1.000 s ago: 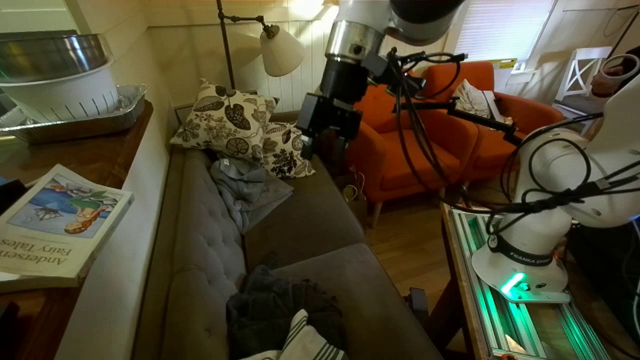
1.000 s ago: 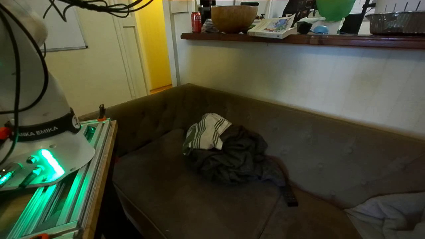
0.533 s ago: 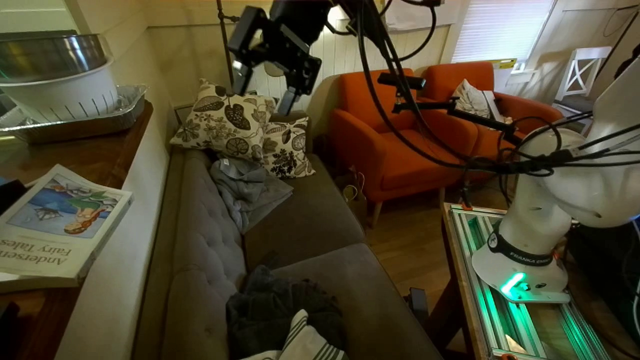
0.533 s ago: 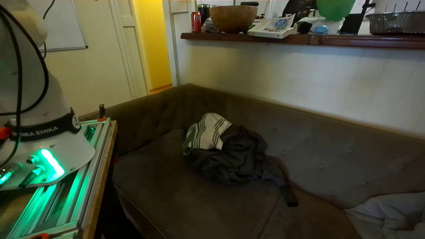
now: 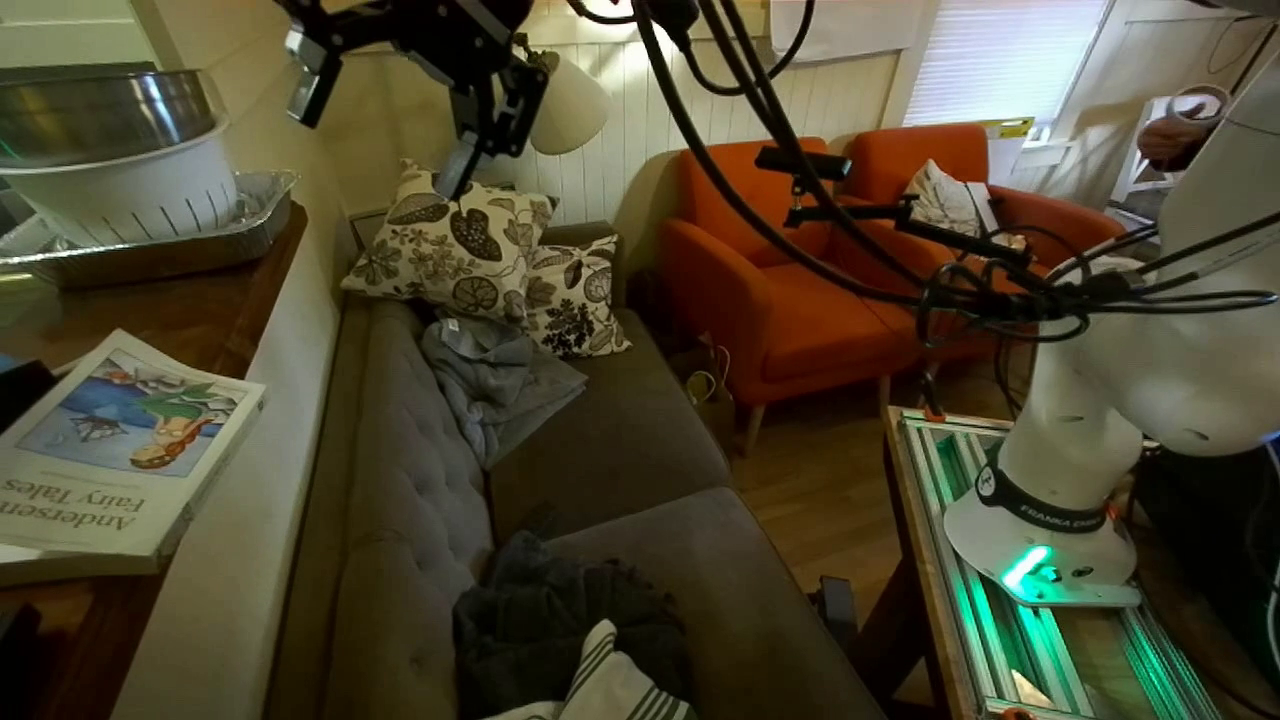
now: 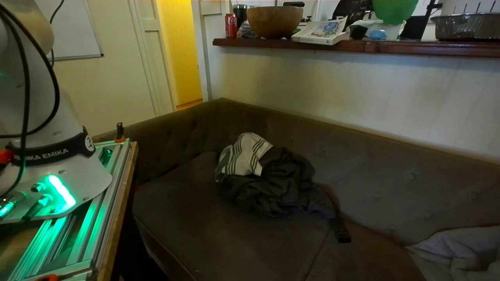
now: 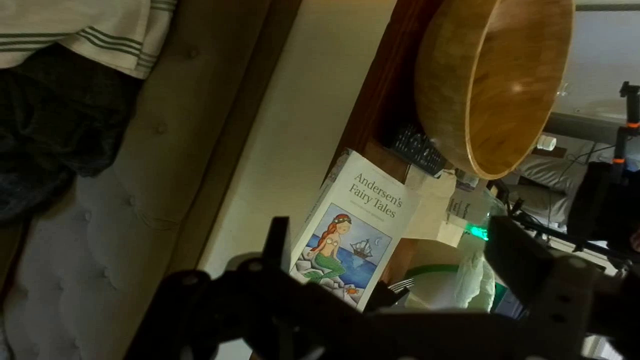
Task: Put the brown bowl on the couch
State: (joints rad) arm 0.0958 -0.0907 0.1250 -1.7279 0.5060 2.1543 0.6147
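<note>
The brown bowl (image 6: 274, 22) stands on the wooden ledge behind the couch in an exterior view. In the wrist view the bowl (image 7: 450, 85) is at the upper right, its orange-tan inside facing right. The couch (image 5: 620, 420) lies below the ledge; its seat also shows in an exterior view (image 6: 234, 238) and its tufted back in the wrist view (image 7: 100, 240). My gripper (image 5: 385, 130) is open and empty, high above the couch's far end. In the wrist view the gripper (image 7: 389, 230) has its fingers wide apart, with the bowl beyond them and clear of them.
A book (image 7: 345, 240) lies on the ledge (image 6: 390, 47) beside the bowl, with a soda can (image 6: 231, 25) on the other side. A foil tray (image 5: 265, 215) holds a white colander. Dark and striped cloths (image 6: 269, 183) lie on the couch. A lamp (image 5: 575, 105) stands behind.
My gripper has swung left and up in an exterior view, from near the orange armchairs to above the patterned pillows. It stays open. The bowl and the couch have not moved.
</note>
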